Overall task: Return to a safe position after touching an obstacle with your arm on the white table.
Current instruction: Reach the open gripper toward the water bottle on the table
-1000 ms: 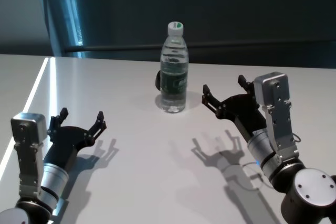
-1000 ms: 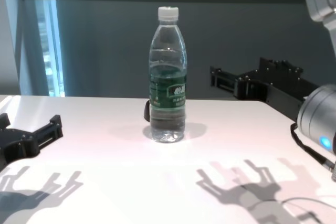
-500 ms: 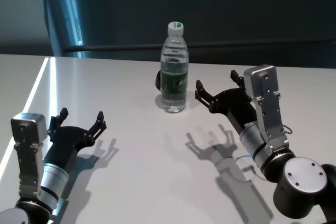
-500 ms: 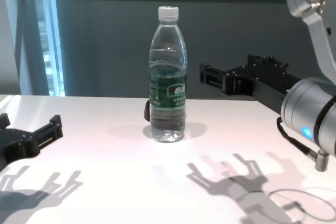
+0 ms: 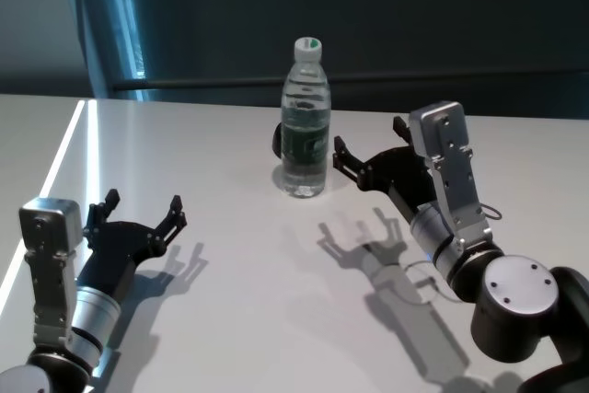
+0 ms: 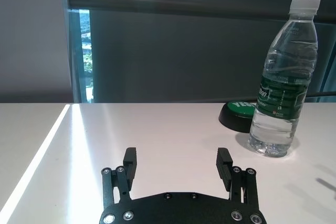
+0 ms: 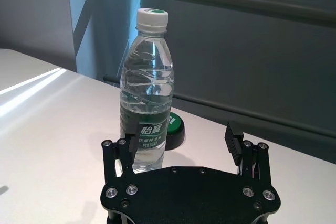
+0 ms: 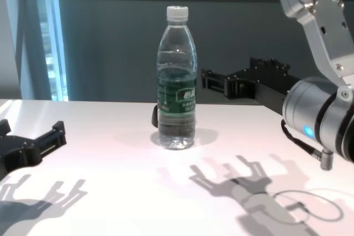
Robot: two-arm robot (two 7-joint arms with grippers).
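So the right end effector (image 5: pixel 368 156) has crept closer to the bottle (image 5: pixel 305 121) over the last second, fingers spread wide, holding nothing, just beside it. Bottle's upright mid-table (image 5: pixel 230 255). Contact looks imminent; retreat comes after. Left end effector (image 5: pixel 143 213) sits parked, open too.

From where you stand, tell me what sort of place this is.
Probably a lab or office test bench: a bare white table, one water bottle as prop, dark wall panels and a window strip behind.

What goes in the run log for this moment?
right gripper: open, beside clear plastic bottle with green label, no visible contact | bottle: upright on white table | left gripper: open, parked
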